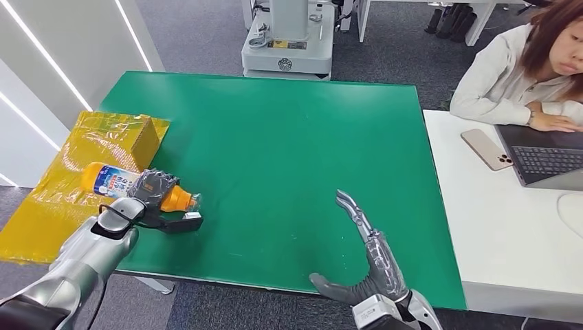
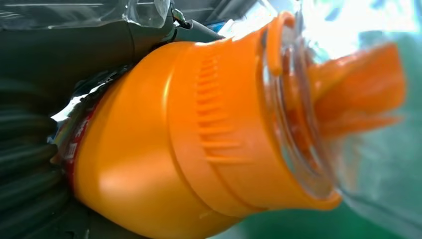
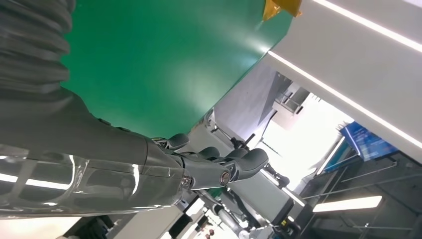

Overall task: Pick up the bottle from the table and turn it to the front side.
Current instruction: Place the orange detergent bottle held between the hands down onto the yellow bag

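Your left hand (image 1: 152, 189) grips the bottle (image 1: 120, 182) (orange, lying sideways) at the table's (image 1: 289, 137) left edge; right hand (image 1: 368, 258) spread over bare green.

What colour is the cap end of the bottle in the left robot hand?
Orange, under a clear cover; the bottle shows it best in the left wrist view.

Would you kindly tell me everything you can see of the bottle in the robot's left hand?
The bottle is orange plastic with a white and blue label and a ribbed orange cap under clear wrapping. It lies on its side at the left edge of the green table, its base toward the yellow bag, its cap toward the table's middle. The left hand grips it around the middle.
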Controlling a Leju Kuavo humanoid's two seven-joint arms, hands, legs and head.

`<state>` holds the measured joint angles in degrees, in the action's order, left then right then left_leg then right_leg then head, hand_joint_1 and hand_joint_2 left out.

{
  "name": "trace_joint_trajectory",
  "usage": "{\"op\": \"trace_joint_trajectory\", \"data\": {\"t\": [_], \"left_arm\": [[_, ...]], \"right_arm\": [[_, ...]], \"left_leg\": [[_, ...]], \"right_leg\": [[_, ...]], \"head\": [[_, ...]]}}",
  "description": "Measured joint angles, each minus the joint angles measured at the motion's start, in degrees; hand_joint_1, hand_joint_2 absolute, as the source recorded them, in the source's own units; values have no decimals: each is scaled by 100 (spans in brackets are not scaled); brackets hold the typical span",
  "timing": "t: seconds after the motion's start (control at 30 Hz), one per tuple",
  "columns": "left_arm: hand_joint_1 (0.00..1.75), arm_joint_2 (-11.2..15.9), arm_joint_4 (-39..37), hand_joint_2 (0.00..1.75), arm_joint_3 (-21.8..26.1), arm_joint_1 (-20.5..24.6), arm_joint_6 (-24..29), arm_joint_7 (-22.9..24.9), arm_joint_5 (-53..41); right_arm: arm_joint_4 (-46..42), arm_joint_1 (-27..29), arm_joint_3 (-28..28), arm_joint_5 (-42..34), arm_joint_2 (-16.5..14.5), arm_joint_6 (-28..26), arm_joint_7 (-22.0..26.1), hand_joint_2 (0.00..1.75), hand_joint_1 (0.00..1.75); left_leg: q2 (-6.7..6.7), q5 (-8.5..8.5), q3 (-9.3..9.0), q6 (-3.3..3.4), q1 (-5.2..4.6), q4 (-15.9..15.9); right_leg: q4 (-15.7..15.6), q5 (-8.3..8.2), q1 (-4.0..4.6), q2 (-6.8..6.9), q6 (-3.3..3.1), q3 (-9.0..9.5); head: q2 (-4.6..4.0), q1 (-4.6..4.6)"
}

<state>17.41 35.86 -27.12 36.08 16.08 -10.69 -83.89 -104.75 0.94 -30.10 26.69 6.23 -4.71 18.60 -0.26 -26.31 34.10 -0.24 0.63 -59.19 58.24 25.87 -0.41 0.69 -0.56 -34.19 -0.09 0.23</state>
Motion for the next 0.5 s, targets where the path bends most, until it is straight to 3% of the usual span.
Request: {"op": "trace_joint_trajectory", "data": {"t": [0.23, 0.5], "left_arm": [[175, -243, -556, 175, 87, 413, -400, -208, 368], [175, -122, -1203, 175, 269, 770, -1039, 346, 566]], "right_arm": [[24, -194, -143, -109, 0, 68, -103, 175, 0], [209, -468, -190, -669, 1, 414, -67, 175, 0]], "left_leg": [[-11, 8, -5, -11, 1, 1], [34, 6, -23, -21, 2, 11]], "right_leg": [[6, -2, 1, 8, -3, 2], [17, -13, 0, -40, -21, 3]], "head": [[0, 0], [0, 0]]}}
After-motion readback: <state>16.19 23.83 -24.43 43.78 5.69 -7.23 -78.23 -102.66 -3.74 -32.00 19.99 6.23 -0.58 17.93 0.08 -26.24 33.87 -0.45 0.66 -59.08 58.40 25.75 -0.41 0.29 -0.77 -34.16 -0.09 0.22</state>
